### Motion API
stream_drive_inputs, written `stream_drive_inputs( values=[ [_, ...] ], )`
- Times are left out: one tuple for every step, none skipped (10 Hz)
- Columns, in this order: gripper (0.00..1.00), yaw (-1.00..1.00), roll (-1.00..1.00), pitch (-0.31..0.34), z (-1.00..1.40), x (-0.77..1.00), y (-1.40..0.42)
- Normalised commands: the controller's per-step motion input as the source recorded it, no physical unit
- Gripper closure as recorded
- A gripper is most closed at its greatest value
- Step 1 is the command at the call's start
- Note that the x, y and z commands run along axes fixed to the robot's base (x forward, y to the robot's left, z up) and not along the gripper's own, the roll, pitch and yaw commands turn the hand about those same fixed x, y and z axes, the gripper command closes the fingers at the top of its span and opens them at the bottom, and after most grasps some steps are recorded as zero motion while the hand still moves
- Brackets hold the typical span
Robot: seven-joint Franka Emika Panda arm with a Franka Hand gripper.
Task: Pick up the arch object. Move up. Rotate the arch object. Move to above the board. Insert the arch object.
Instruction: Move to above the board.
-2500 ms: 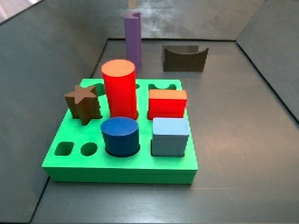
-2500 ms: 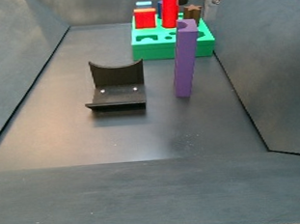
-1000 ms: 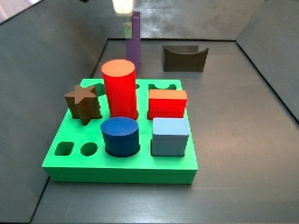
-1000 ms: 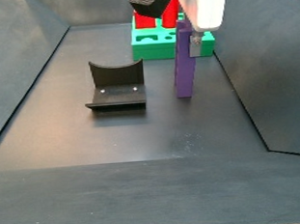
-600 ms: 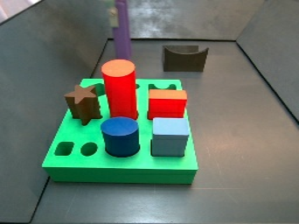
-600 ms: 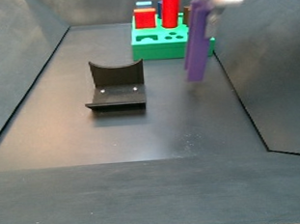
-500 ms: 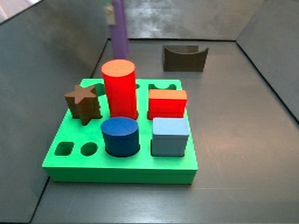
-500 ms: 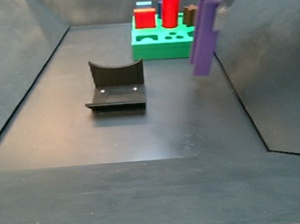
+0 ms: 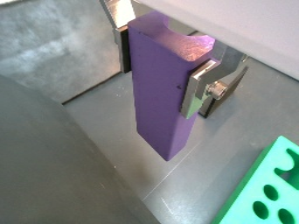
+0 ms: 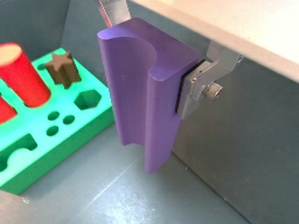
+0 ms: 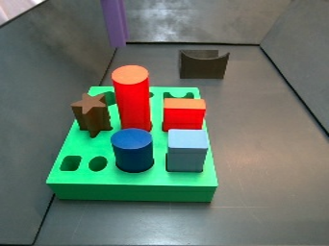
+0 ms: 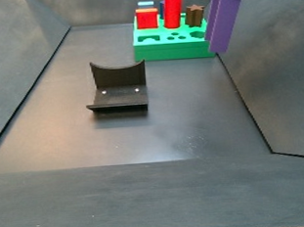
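Arch object pinched and off the floor

My jaws [image 9: 158, 66] clamp the purple arch object [image 9: 160, 92], silver fingers [image 10: 197, 85] flat on its sides; it hangs upright above the dark floor [image 12: 143, 136]. In a side view it sits at the upper right [image 12: 224, 17], just beside the green board [image 12: 174, 43]; the fixture [image 12: 115, 86] stands left of centre.

Gripper [image 10: 158, 83] holds arch object [image 10: 142, 96] clear above floor [image 12: 143, 136], open beneath. Board [image 11: 77, 168] crowded: red cylinder [image 11: 131, 96] tallest obstacle; fixture [image 12: 116, 86] well apart.
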Motion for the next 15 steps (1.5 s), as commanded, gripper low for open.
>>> stream_drive_inputs(
  values=[
    [1.0,0.01,-0.03,0.061,0.3,-0.04,-0.02],
    [1.0,1.0,0.04,0.078,0.44,0.54,-1.0],
    [1.0,1.0,0.04,0.084,0.42,0.54,-1.0],
    [1.0,1.0,0.04,0.098,0.42,0.56,-1.0],
    [1.0,1.0,0.04,0.102,0.43,0.57,-1.0],
    [1.0,1.0,0.03,0.113,0.42,0.58,-1.0],
    [1.0,1.0,0.03,0.116,0.42,0.58,-1.0],
    [1.0,1.0,0.02,0.127,0.43,0.6,-1.0],
    [1.0,1.0,0.02,0.134,0.43,0.61,-1.0],
    [1.0,1.0,0.02,0.145,0.43,0.63,-1.0],
    [1.0,1.0,0.02,0.152,0.43,0.66,-1.0],
    [1.0,1.0,0.03,0.164,0.26,0.43,-0.6],
    [1.0,1.0,0.03,0.167,0.2,0.33,-0.45],
    [1.0,1.0,0.03,0.169,0.11,0.18,-0.24],
    [1.0,1.0,0.03,0.17,0.07,0.12,-0.15]
  ],
)
